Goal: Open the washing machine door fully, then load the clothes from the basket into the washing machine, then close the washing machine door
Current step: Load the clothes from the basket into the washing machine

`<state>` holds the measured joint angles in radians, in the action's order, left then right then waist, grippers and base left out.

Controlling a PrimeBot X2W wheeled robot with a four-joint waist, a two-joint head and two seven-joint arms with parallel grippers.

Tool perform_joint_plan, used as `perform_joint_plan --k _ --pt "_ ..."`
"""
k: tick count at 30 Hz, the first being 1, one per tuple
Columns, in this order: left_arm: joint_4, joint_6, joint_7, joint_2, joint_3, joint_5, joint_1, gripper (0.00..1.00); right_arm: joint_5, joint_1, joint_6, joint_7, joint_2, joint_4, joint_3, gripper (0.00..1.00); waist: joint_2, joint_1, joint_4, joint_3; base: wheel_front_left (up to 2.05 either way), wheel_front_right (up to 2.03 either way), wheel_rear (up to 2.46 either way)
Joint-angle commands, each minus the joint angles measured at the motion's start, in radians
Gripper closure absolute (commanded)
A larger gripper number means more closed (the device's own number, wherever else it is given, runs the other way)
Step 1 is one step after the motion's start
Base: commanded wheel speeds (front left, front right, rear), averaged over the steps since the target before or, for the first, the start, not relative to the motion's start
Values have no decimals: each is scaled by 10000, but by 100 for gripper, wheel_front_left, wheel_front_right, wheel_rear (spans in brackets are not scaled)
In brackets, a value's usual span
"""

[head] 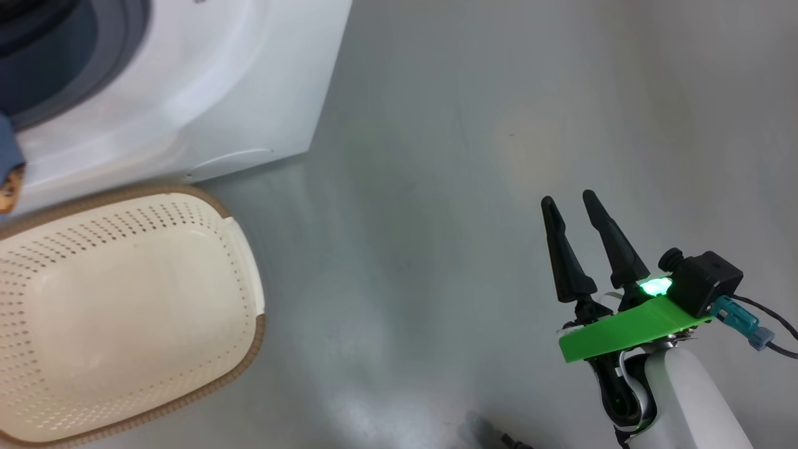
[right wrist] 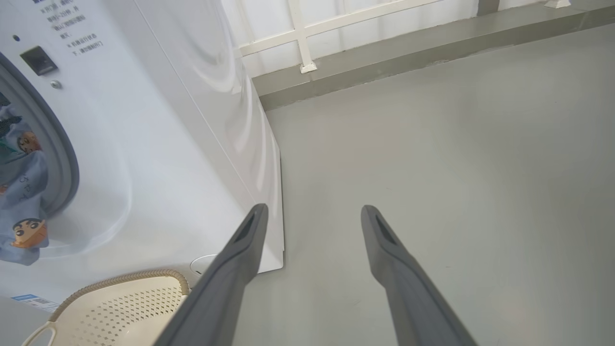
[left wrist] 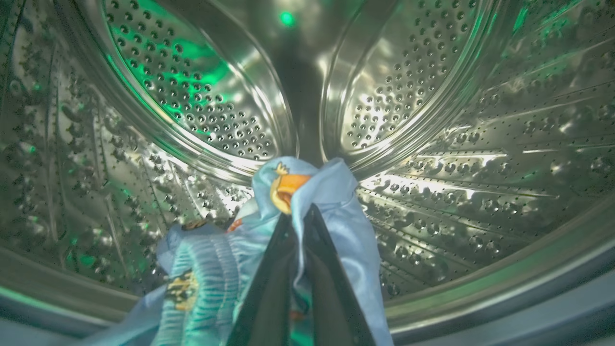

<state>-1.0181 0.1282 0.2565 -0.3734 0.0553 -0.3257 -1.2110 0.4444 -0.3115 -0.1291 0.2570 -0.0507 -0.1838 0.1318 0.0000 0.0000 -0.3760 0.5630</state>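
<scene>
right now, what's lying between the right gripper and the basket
Nothing. In the head view, the stretch of grey floor from the basket across to the open right gripper is bare.

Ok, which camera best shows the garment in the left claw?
The left wrist view: the blue garment is pinched in the shut left claw, inside the drum. The right wrist view shows blue cloth draping over the gasket; the head view catches a blue scrap at its left edge.
</scene>
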Motion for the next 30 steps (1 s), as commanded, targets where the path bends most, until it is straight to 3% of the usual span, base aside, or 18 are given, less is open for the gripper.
perform_joint_plan --k 1,11,15,17,19,20,21,24,30 --pt "325 25 53 -566 -63 148 -278 100 102 -51 -16 48 3 245 243 0 0 0 -150 161 0 0 0" --pt "4032 6 53 -727 -1098 1199 -633 100 381 -221 -16 48 4 374 380 0 0 0 -336 592 0 0 0" --pt "3831 15 53 -680 -1313 1453 -231 100 480 -287 -16 48 4 386 453 0 0 0 -370 653 0 0 0" --pt "3074 17 53 -613 -1375 1410 -69 98 505 -278 -16 48 4 382 479 0 0 0 -358 642 0 0 0" --pt "2154 19 53 -641 -1239 1512 -30 58 518 -251 -16 48 4 370 497 0 0 0 -337 618 0 0 0" --pt "1554 20 53 -619 -1144 1509 -59 18 523 -235 -16 48 4 358 503 0 0 0 -325 599 0 0 0" --pt "1100 21 53 -644 -921 1601 -142 0 530 -222 -16 48 4 347 513 0 0 0 -310 584 0 0 0" --pt "-81 22 1 -693 -438 1701 -462 0 539 -196 -16 48 4 318 539 0 0 0 -257 526 0 0 0" --pt "-856 23 45 -614 -96 1239 -784 0 506 -224 -16 48 5 289 530 0 0 0 -124 404 0 0 0"
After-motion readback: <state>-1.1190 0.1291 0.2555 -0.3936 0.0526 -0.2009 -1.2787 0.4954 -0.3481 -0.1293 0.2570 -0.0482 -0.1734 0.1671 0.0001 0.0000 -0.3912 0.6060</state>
